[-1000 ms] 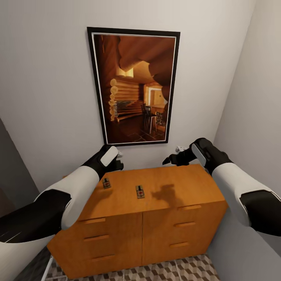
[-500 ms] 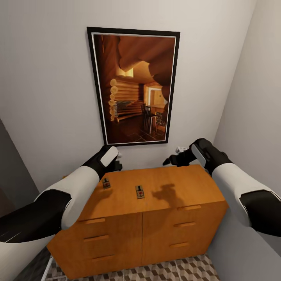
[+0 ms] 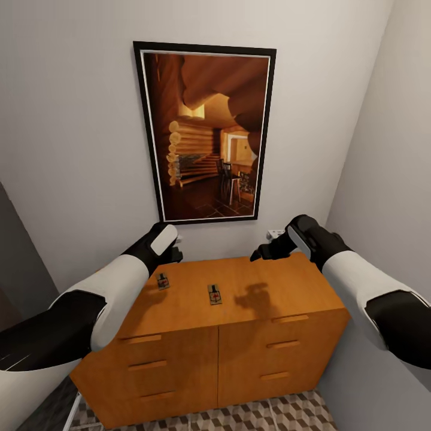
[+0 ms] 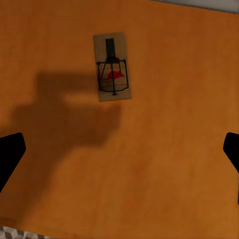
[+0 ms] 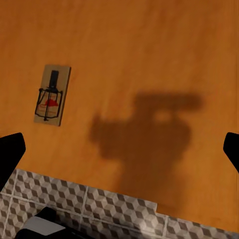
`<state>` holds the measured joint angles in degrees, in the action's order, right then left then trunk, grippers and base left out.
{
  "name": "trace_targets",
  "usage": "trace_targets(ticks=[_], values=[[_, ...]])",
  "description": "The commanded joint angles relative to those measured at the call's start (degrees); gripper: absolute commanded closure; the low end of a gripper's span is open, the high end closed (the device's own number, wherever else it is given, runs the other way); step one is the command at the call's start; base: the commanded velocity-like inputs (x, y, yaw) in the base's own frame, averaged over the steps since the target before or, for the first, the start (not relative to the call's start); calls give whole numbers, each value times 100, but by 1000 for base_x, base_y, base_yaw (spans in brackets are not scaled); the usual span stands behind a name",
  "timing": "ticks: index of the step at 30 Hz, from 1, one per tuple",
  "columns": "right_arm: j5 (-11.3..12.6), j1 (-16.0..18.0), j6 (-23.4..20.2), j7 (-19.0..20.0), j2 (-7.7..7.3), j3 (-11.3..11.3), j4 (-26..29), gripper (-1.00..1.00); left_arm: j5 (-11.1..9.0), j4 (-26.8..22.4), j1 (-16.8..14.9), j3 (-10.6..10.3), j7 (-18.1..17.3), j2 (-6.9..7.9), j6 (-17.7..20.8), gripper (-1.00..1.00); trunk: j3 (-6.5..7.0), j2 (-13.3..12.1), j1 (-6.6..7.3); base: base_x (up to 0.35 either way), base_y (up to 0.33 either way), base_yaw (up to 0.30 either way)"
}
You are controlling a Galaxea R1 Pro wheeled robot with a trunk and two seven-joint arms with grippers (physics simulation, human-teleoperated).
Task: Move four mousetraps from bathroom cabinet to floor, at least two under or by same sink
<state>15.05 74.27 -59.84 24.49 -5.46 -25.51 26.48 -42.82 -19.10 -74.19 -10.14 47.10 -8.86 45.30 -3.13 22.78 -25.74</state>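
Two mousetraps lie flat on top of the orange-brown cabinet, one near its left edge and one nearer the middle. My left gripper hovers above the left back corner of the top, open. In the left wrist view a mousetrap lies beyond the wide-apart fingertips. My right gripper hangs over the back of the top, open. The right wrist view shows a mousetrap off to one side and the fingertips far apart. The sink is out of view.
A large framed picture hangs on the wall behind the cabinet. A side wall stands close on the right. Patterned bathroom floor shows in front of the drawers, and also past the cabinet's edge as cube tiles.
Both grippers have stayed over the cabinet top; the right one has shifted a little to the left. The mousetraps have not moved.
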Motion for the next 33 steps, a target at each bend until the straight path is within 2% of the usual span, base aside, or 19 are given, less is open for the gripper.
trace_targets(ticks=[1, 11, 18, 27, 33], values=[[57, 8, -16, -16, -8, -54, 6, -100, -60, -6, -4, -47, 45, 4, 20, -100, -14, 14, -4, 0, 0, 0], [58, 8, -16, -19, -8, -76, 6, -100, -60, -6, -4, -59, 37, 22, 22, -100, -14, 14, -4, 0, 0, 0], [49, 8, -16, -23, -41, -70, 6, -100, -60, 102, -2, -62, 36, 54, 22, -100, -14, 14, -4, 0, 0, 174], [43, 8, -16, -16, -55, -69, 6, -100, -65, 193, -2, -73, 33, 62, 22, -100, -14, 14, -4, 0, 0, 33], [42, 8, -16, -15, -118, -63, 6, -100, -68, 374, -3, -76, 35, 60, 8, -100, -14, 14, -4, 0, 0, 5]])
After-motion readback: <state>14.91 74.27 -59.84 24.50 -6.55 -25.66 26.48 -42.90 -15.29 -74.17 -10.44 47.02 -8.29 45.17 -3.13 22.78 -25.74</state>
